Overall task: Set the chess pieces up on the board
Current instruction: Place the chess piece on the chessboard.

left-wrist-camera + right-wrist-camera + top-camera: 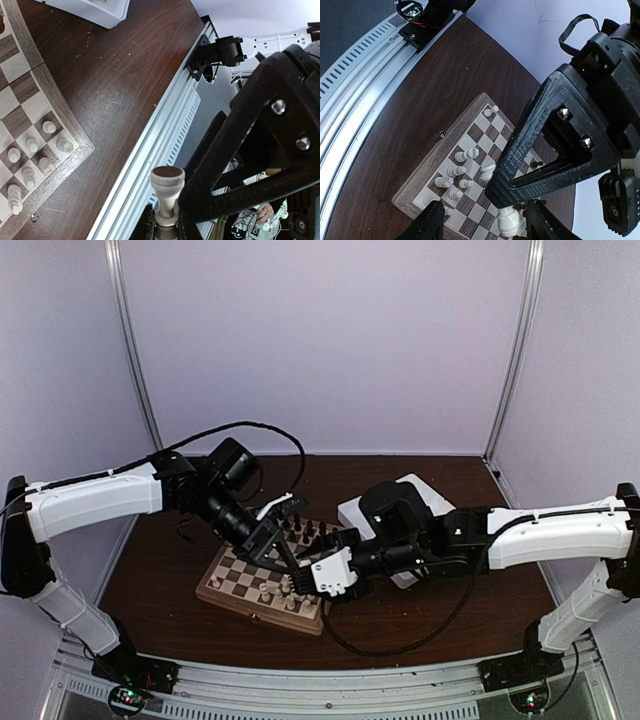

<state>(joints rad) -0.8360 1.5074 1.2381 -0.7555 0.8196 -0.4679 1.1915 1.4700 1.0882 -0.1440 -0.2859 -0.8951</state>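
Above right side of board point(232, 583), both claws meet. Left claw point(165, 228) clenched on one cream piece point(168, 192), base pointing outward, held clear of surface point(160, 562). Right claw point(486, 207) released, fingers point(432, 223) spread either side of that piece, gaps showing. Other chess pieces point(454, 172) stand clustered near board's corner.
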